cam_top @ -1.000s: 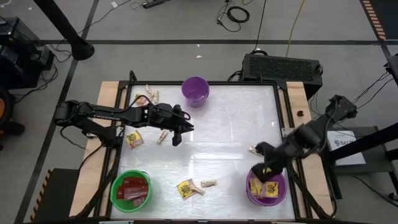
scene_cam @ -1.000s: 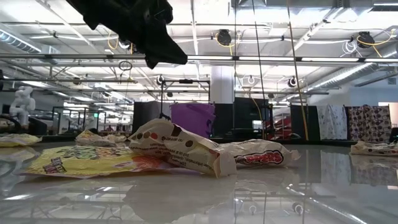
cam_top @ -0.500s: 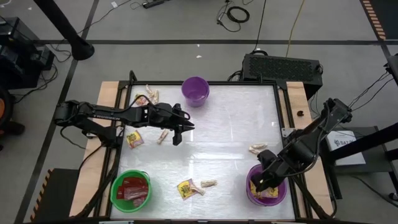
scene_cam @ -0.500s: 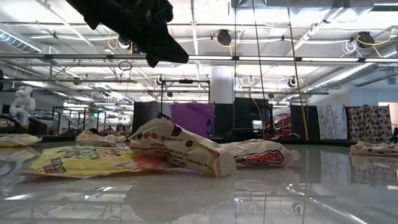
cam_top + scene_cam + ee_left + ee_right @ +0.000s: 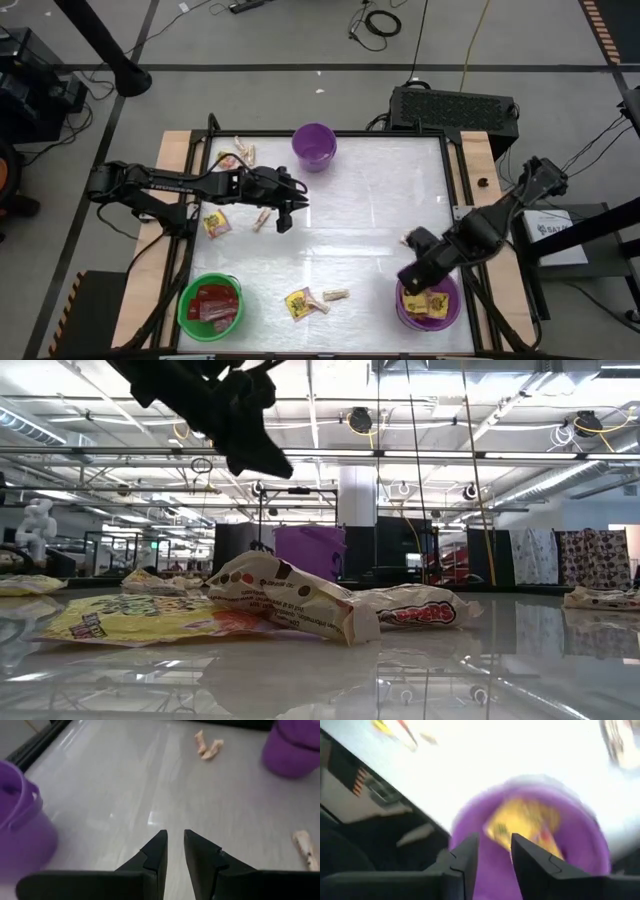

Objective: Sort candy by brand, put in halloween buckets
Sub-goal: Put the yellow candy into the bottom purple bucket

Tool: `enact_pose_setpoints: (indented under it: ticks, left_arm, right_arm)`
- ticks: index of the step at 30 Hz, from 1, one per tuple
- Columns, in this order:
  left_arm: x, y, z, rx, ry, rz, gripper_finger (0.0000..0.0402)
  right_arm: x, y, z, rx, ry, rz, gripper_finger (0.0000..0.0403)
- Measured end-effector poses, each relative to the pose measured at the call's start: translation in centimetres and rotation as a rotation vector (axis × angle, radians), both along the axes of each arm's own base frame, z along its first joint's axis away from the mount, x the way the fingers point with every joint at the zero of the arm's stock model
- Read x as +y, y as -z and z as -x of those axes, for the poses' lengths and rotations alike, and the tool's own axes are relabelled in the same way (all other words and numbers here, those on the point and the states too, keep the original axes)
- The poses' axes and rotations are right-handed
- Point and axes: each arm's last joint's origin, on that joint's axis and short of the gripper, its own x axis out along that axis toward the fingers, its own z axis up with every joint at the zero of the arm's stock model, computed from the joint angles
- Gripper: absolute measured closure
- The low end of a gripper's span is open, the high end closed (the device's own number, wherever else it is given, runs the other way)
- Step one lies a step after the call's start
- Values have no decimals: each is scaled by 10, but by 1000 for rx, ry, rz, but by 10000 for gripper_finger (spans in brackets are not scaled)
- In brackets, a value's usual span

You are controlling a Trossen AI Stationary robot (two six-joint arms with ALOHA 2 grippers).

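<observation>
So on your left side, the green bucket (image 5: 211,304) sits near the front corner with the red packets (image 5: 213,303) already piled in it, well to the front and off to the side from your left hand (image 5: 286,214). That hand hangs over the middle-left of the surface (image 5: 370,210) with its fingers nearly together and nothing between them, just a thin gap in the wrist view. Looks to me like it's parked there to go after the tan twisted piece (image 5: 262,218) lying just beside it, since the purple bucket at the back (image 5: 314,146) is just ahead of it and is probably where the tan ones belong. A yellow packet (image 5: 215,223) lies a bit further out behind the hand, and a few more tan pieces (image 5: 241,153) sit up by the back corner.

Between your two hands, near the front edge, there's another yellow packet with a tan piece against it (image 5: 300,302) and a second tan piece (image 5: 335,295) just beside them. Those are unsorted.

Over on the right, your right hand (image 5: 414,280) is right above the rim of the front purple bucket (image 5: 430,306), fingers slightly apart and holding nothing. The yellow packets (image 5: 520,827) lie in the bucket straight below it, so I'd guess it's there for a drop. Two tan pieces lie just behind that hand.
</observation>
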Motion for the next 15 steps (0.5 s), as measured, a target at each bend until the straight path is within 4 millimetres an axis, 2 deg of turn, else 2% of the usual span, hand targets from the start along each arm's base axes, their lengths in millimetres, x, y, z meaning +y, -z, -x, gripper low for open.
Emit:
enact_pose_setpoints:
  ticks: [6, 11, 15]
  left_arm:
    - [-1, 5, 13, 129, -27, 39, 331]
    - [-3, 2, 40, 288, -92, 94, 331]
    - [-3, 5, 67, 474, -202, 96, 331]
  right_arm:
    - [-23, -3, -43, -302, -98, 151, 293]
    - [-41, -2, -83, -518, -236, 350, 293]
    - [-56, 9, -118, -619, -372, 500, 293]
